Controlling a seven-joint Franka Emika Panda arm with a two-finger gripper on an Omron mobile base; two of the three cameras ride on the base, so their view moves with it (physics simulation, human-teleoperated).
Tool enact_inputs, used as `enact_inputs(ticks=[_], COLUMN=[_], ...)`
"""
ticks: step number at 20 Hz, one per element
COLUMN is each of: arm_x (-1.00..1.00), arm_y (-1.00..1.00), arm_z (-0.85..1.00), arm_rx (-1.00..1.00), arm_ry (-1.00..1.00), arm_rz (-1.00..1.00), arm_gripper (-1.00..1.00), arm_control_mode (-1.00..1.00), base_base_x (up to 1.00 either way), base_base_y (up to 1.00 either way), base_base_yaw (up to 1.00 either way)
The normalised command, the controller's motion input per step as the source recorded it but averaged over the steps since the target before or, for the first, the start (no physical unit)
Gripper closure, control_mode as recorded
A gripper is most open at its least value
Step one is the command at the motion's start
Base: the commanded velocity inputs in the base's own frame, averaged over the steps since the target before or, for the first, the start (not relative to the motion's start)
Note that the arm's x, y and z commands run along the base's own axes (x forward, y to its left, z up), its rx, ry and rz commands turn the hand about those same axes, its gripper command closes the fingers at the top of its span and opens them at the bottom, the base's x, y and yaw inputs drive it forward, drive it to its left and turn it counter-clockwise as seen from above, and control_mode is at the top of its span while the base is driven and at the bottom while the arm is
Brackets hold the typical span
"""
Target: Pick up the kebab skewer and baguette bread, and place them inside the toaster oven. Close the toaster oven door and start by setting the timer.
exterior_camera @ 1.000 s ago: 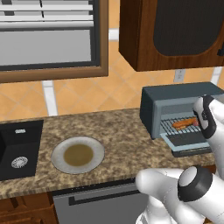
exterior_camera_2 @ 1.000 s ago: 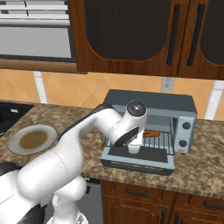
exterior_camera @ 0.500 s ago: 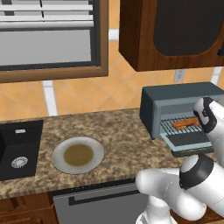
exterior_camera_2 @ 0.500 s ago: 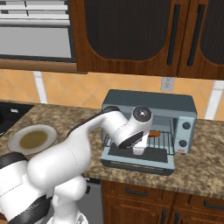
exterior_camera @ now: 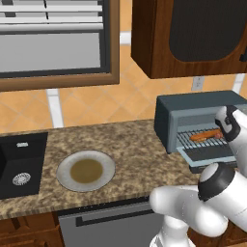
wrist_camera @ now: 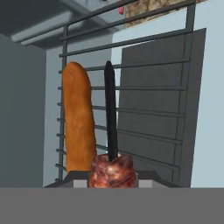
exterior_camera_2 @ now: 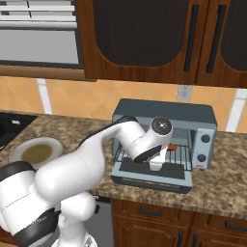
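Gripper: clamped on kebab skewer, meat chunk at 6 o'clock in hand view | baguette bread: lying on wire rack, at skewer's 9 o'clock | toaster oven: toaster oven door dropped open

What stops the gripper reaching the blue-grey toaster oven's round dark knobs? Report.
Likely nothing: the knobs sit bare beside the open door, but the gripper is shut on the thin kebab skewer.

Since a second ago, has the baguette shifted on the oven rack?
No. The baguette bread lies in the same spot on the wire rack of the toaster oven, in the left base view.
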Motion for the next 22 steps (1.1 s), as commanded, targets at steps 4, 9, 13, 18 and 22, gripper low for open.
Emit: enact_inputs(ticks=[4,9,13,18,22], arm_x=[0.04,0.02,0.00,0.00,0.00], arm_y=[0.00,-0.02,-0.07,-0.06,0.00], arm_z=[-0.09,-0.16,-0.13,0.02,0.35], arm_rx=[0.01,0.02,0.04,0.03,0.02], arm_ry=[0.00,0.00,0.00,0.00,0.00], arm_rz=[-0.01,-0.01,-0.01,0.00,0.00], arm_gripper=[-1.00,-1.00,-1.00,-1.00,-1.00], arm_control_mode=[-1.00,-1.00,-1.00,-1.00,-1.00], base_base_x=[0.00,0.00,0.00,0.00,0.00], base_base_y=[0.00,0.00,0.00,0.00,0.00], base_base_yaw=[0.00,0.00,0.00,0.00,0.00])
